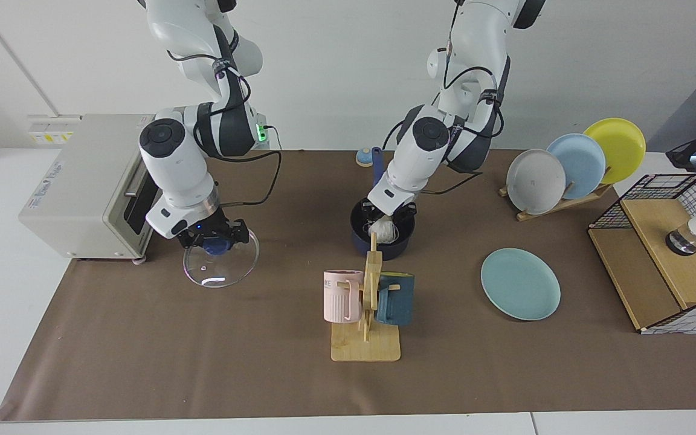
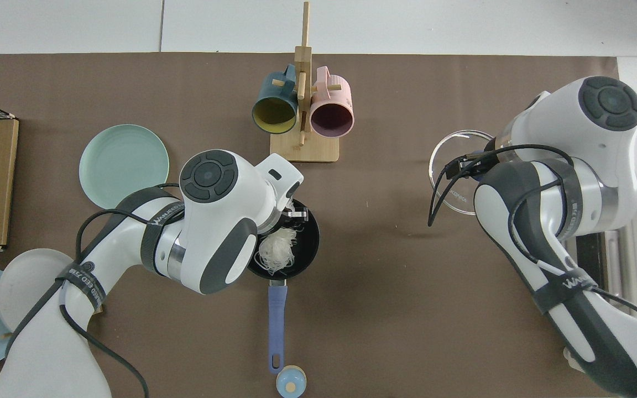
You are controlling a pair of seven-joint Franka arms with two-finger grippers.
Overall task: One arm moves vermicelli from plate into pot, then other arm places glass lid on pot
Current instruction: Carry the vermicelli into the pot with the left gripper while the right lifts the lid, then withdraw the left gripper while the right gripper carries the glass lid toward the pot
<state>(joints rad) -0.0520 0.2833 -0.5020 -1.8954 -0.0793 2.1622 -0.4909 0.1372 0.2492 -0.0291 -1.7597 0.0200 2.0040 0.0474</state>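
The dark navy pot (image 1: 358, 240) (image 2: 306, 243) stands mid-table, its blue handle (image 2: 277, 320) pointing toward the robots. My left gripper (image 1: 391, 214) (image 2: 296, 213) reaches down inside it, shut on the white vermicelli (image 1: 383, 230) (image 2: 276, 251), which hangs low against the black inside. The pale teal plate (image 1: 520, 284) (image 2: 124, 166) lies bare off to the side. My right gripper (image 1: 212, 237) (image 2: 476, 166) is shut on the blue knob (image 1: 215, 246) of the glass lid (image 1: 224, 266) (image 2: 454, 182). It holds the lid slightly tilted above the table, in front of the toaster oven.
A wooden mug rack (image 1: 366, 344) (image 2: 303, 149) with a pink and a teal mug stands just in front of the pot. A toaster oven (image 1: 82, 181), a rack of grey, blue and yellow plates (image 1: 565, 169), a wire basket (image 1: 662, 254) and a small blue-topped knob (image 1: 364, 156) ring the mat.
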